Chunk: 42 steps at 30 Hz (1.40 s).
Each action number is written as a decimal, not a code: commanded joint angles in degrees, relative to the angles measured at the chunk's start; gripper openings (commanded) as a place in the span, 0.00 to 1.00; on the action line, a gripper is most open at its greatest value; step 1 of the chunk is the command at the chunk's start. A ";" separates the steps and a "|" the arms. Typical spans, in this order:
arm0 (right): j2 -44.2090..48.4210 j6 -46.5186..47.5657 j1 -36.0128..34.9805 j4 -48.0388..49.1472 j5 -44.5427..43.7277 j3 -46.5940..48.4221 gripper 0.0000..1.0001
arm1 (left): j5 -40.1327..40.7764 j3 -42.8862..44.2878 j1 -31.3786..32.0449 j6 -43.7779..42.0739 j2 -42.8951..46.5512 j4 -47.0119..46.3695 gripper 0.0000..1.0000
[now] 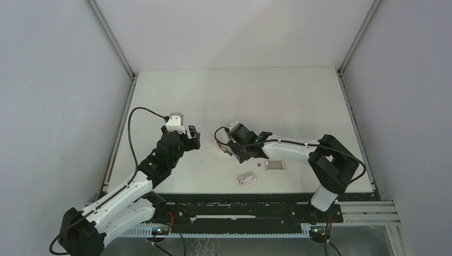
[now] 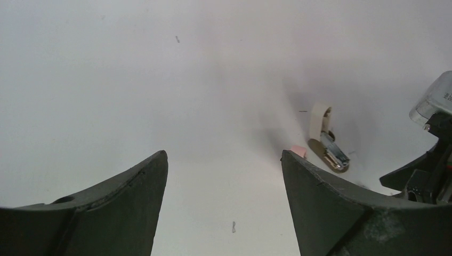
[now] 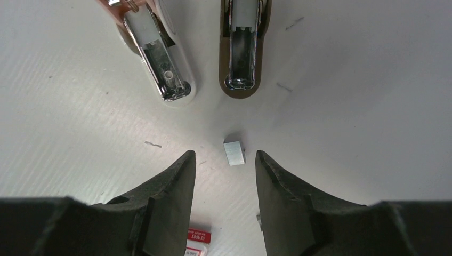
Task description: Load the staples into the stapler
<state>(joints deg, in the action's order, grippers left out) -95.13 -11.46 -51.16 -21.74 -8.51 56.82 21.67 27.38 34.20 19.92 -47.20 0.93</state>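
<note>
The stapler (image 3: 160, 58) lies swung open on the white table, its pink-white top with the metal magazine at the left and its brown base (image 3: 242, 48) at the right. A small silvery block of staples (image 3: 233, 152) lies just ahead of my right gripper (image 3: 225, 154), in line with the gap between the open fingers and touching neither. In the top view the right gripper (image 1: 230, 146) hangs over the stapler (image 1: 224, 149). My left gripper (image 2: 224, 154) is open and empty, left of the stapler (image 2: 328, 143); the top view shows the left gripper (image 1: 192, 136) apart from it.
A white-and-red labelled box (image 1: 247, 180) lies near the front edge, closer to it than the right gripper, its edge also showing as the box (image 3: 198, 239). A longer silvery-grey block (image 1: 275, 165) lies right of it. Loose single staples (image 3: 152, 144) dot the table.
</note>
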 commanded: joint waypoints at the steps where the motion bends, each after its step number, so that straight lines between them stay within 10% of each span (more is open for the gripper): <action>1: -2.19 3.39 -0.75 -1.45 -4.55 3.80 0.43 | 3.94 -1.42 -0.27 -2.86 0.68 -3.72 0.82; 42: -3.78 4.95 -1.92 -2.38 -6.57 5.59 0.11 | 5.20 -2.07 -0.26 -3.73 2.02 -3.74 0.82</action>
<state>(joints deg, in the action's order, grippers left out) -102.39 -6.35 -53.01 -23.40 -13.93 61.06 25.43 26.22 34.20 17.34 -46.35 -0.82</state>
